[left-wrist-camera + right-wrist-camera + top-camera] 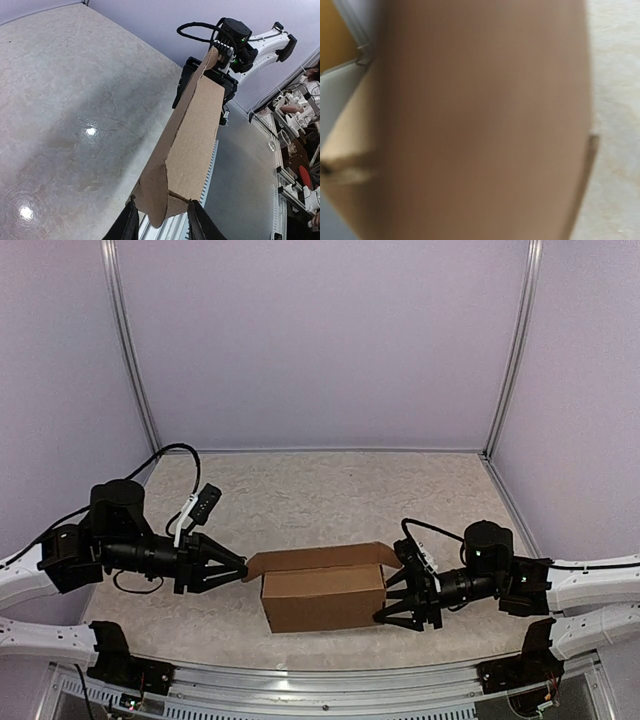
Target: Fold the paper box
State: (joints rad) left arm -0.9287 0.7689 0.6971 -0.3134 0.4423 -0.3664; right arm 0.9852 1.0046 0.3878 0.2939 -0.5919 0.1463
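box: held up above the desk, between the two arms; top open, back flap raised.
left pincer: at the left end of the box, jaws partly open with the end flap between its fingers; a firm hold I cannot confirm.
right pincer: at the right end of the box, jaws about half open against the end wall; a grip I cannot tell, its own view is filled by blurred cardboard.
step: probably folding the left end flap.
advice: pinch the flap near its crease, turn it inward slowly, let the right pincer hold the box steady.
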